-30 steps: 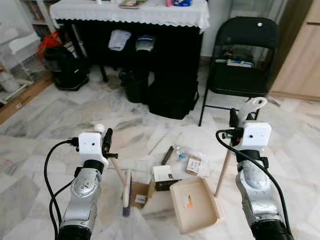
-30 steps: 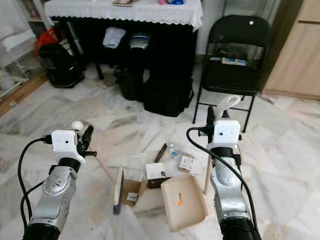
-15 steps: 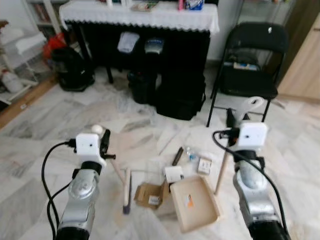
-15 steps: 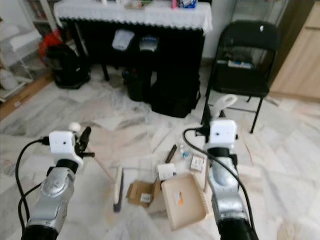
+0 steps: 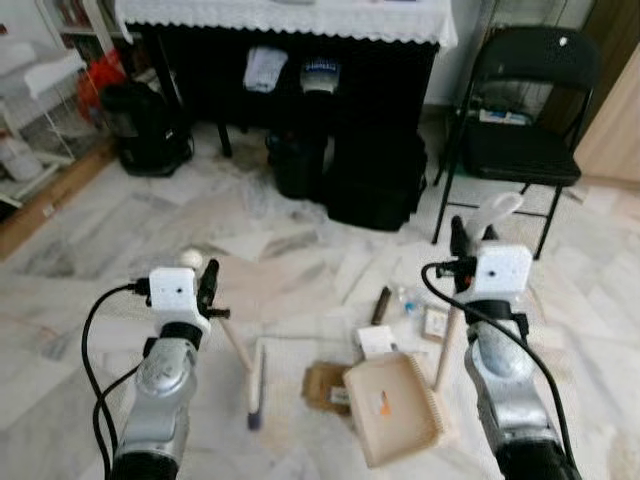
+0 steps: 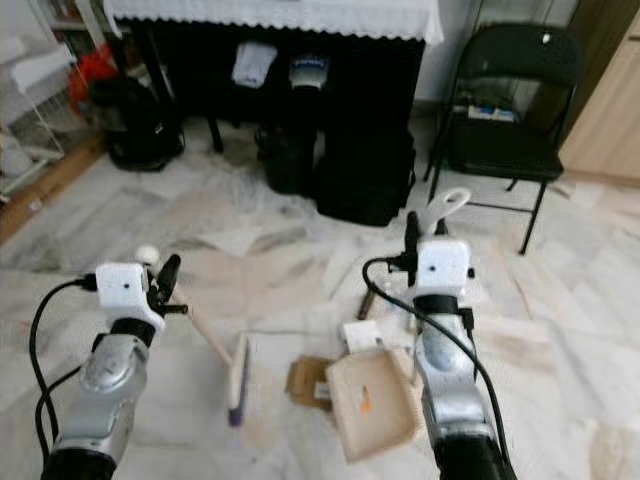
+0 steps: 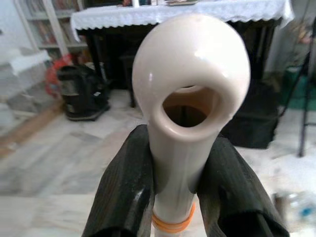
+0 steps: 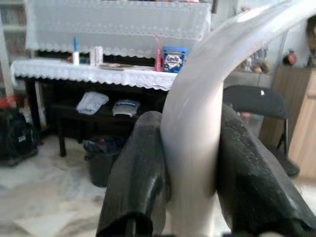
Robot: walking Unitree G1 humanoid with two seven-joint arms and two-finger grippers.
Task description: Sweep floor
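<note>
My left gripper (image 5: 211, 287) is shut on the cream broom handle (image 7: 190, 98) just under its round knob. The handle slants down to the broom head (image 5: 256, 381) resting on the marble floor. My right gripper (image 5: 465, 240) is shut on the white curved dustpan handle (image 8: 197, 113). Its wooden pole runs down to the beige dustpan (image 5: 395, 410), which lies flat on the floor. Litter lies between them: a cardboard piece (image 5: 325, 385) touching the dustpan's mouth, a white box (image 5: 376, 342), a small packet (image 5: 436, 322), a dark stick (image 5: 383, 304) and a plastic bottle (image 5: 410, 298).
Ahead stands a black table under a white cloth (image 5: 290, 20), with black bags (image 5: 375, 185) and a bin beneath. A black folding chair (image 5: 525, 110) is at the right, beside a wooden cabinet (image 5: 615, 130). A black bag (image 5: 145, 125) and a white rack stand at the left.
The whole view has shifted, so the camera moved. Relative to the litter, the dustpan has come up to the cardboard and the broom head now lies farther left of it.
</note>
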